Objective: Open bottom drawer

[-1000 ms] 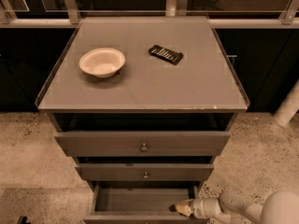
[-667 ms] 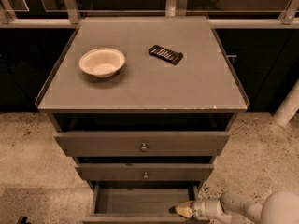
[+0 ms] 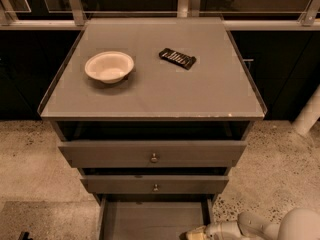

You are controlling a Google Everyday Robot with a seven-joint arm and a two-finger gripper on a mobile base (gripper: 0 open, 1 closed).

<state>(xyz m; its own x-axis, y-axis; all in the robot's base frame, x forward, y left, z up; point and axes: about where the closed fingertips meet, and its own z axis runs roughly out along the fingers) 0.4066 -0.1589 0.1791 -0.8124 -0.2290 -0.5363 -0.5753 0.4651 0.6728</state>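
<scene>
The bottom drawer [image 3: 150, 219] of the grey cabinet stands pulled out, showing its bare inside floor and side walls. Its front panel is cut off by the lower frame edge. My gripper [image 3: 196, 233], cream-coloured at the tip, sits low at the drawer's right side, by the right wall. The white arm [image 3: 260, 228] behind it reaches in from the lower right corner. Above the open drawer are the middle drawer [image 3: 155, 185] and the top drawer [image 3: 153, 154]; each juts out slightly and has a small round knob.
On the cabinet top [image 3: 200, 91] lie a white bowl [image 3: 109, 66] at the left and a dark flat remote-like object [image 3: 177, 58] near the centre. Speckled floor [image 3: 30, 169] surrounds the cabinet. A white post [image 3: 310, 114] stands at the right.
My gripper has dropped slightly lower in the frame, toward the camera. The drawer is pulled out further than before.
</scene>
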